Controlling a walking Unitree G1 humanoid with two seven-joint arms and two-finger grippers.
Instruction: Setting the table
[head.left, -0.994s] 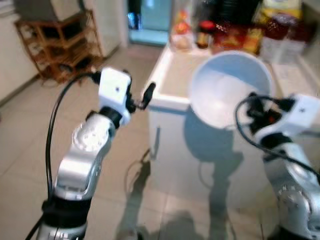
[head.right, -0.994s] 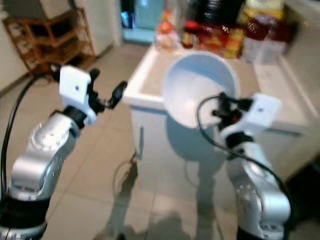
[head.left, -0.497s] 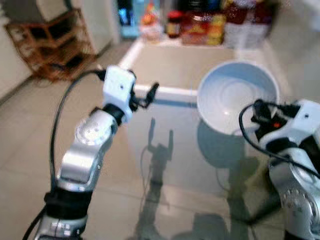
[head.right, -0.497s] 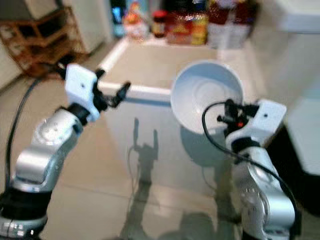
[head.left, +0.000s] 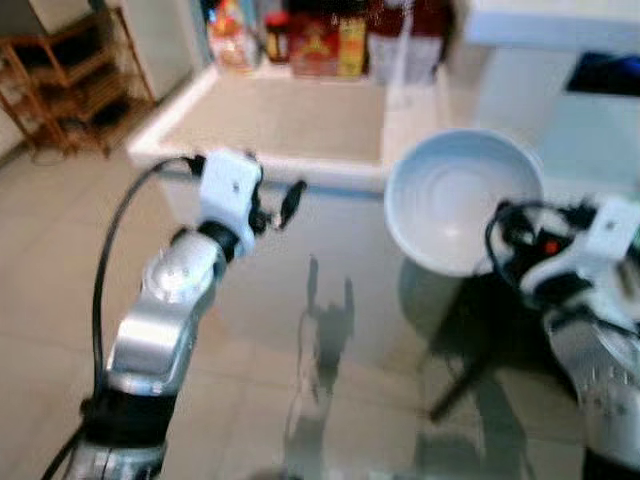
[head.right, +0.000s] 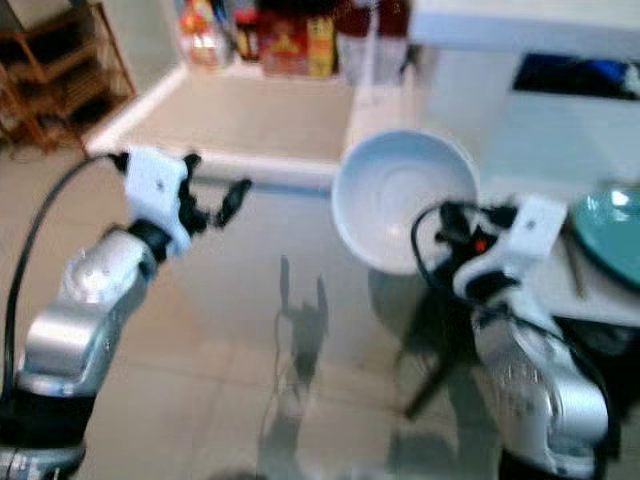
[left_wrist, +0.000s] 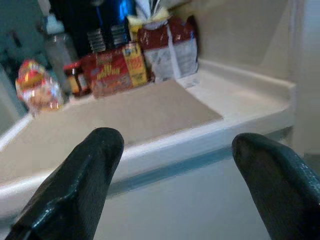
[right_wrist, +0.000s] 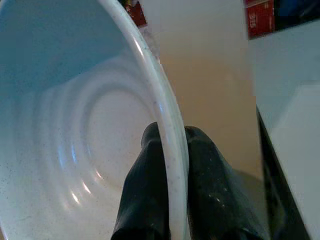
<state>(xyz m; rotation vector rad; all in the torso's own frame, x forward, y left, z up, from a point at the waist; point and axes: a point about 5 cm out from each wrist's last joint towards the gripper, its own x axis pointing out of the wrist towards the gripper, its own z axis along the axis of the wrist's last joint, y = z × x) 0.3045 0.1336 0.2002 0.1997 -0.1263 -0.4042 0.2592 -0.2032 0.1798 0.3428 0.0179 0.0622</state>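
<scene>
A pale blue-white bowl (head.left: 462, 198) hangs tilted in the air, its inside facing me, above the tiled floor. My right gripper (right_wrist: 170, 134) is shut on the bowl's rim (right_wrist: 165, 120), with one black finger inside and one outside. A teal plate (head.right: 612, 232) lies on the table at the far right. On the left, my left gripper (left_wrist: 176, 147) is raised and open, holding nothing, and points toward the white counter (head.left: 300, 175).
The white counter carries a beige mat (head.left: 285, 115), with jars and food packets (head.left: 320, 42) along its back. A wooden shelf (head.left: 60, 75) stands at the far left on the tiled floor. A white ledge (head.right: 520, 25) sits beyond the plate.
The whole view has swung right, so the counter now sits further left and the teal plate has come into sight. The bowl stays gripped in my right gripper.
</scene>
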